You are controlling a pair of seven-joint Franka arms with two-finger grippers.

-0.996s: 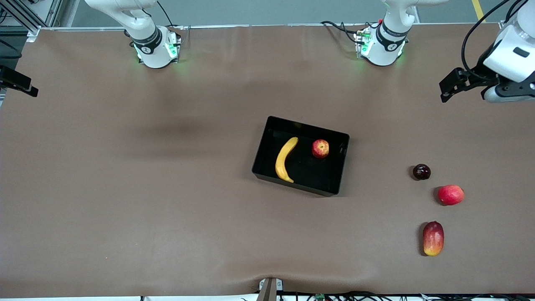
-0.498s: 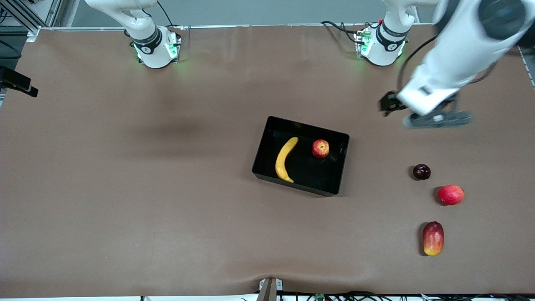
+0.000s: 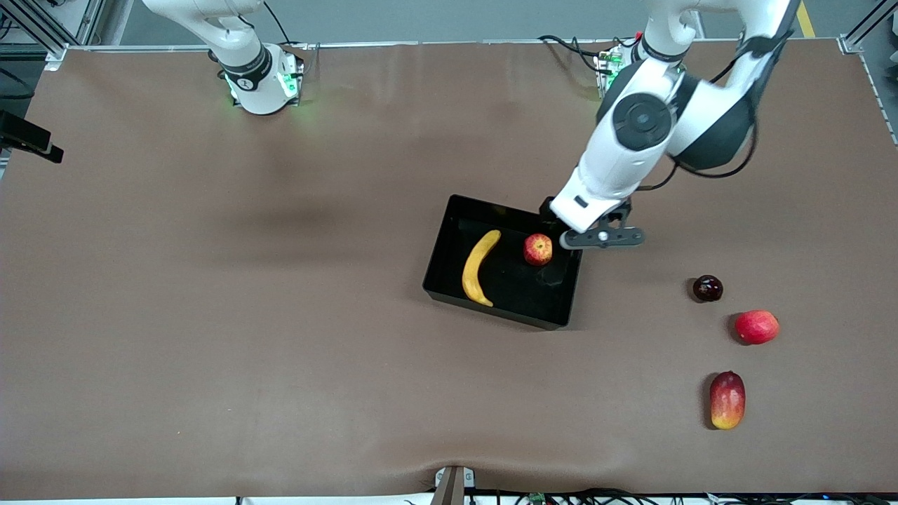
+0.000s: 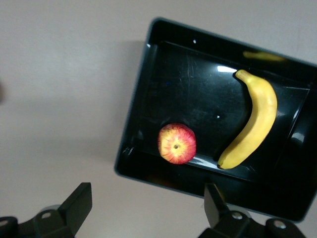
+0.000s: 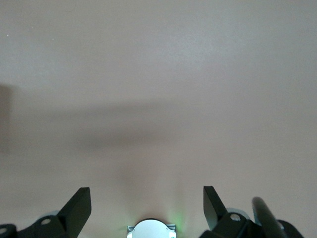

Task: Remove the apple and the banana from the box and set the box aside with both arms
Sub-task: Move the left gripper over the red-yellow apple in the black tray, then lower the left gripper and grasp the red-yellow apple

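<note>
Left hand (image 3: 572,228) now over glossy box (image 3: 449,242)

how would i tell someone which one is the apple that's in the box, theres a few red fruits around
Start at the black box near the middle of the table. Two fruits lie in it: a yellow banana and, beside it toward the left arm's end, the apple. It is small, round and red with yellow patches, and the only red fruit in the box; the other red fruits lie loose on the table.

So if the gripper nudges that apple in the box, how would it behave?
The apple looks round and smooth, so it would probably roll rather than slide. The box has a glossy floor, likely giving little grip, though its walls should stop the apple. The banana lies apart, so contact seems unlikely.
</note>
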